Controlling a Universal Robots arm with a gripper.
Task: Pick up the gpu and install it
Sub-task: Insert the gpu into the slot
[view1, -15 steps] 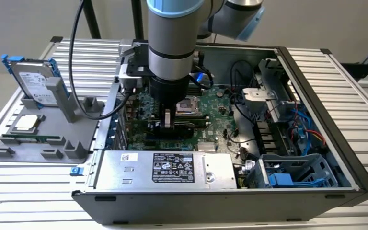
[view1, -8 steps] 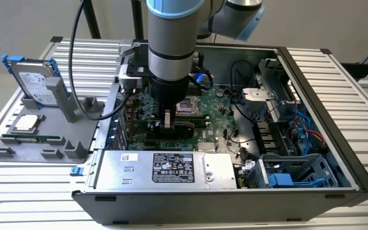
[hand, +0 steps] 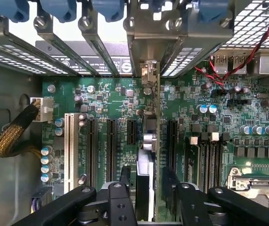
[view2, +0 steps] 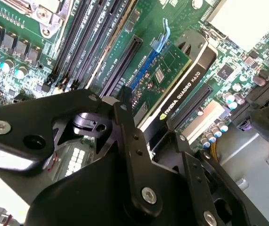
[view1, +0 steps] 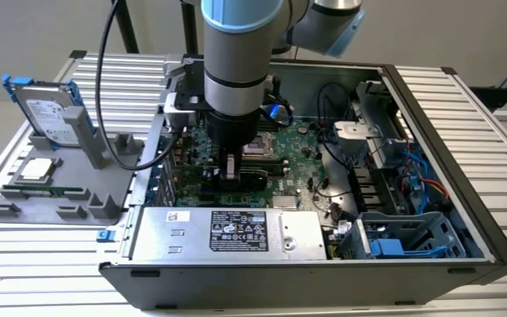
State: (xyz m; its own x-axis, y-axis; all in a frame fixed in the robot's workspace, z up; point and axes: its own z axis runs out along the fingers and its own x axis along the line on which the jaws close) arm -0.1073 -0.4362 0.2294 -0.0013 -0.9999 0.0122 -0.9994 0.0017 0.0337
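here, one arm (view1: 236,53) reaches straight down into one open computer case (view1: 430,165), and its gripper (view1: 232,173) sits low over the motherboard (view1: 302,178) near the case's middle. the single gpu (view2: 174,89) stands on edge in a slot on that board, its green face and black shroud both showing in the second wrist view, with the two black fingers (view2: 129,136) on either side of its near end; seen edge-on in the first wrist view, the card (hand: 146,174) runs up between the fingers (hand: 120,202) to the rear bracket wall. the jaws stand wide open about it, though contact is hard to judge.

the exterior view adds what the wrist cameras miss: one grey parts tray (view1: 51,191) on the exterior view's left, holding one hard drive (view1: 47,112) upright, and one power supply (view1: 227,232) along the case's near edge.
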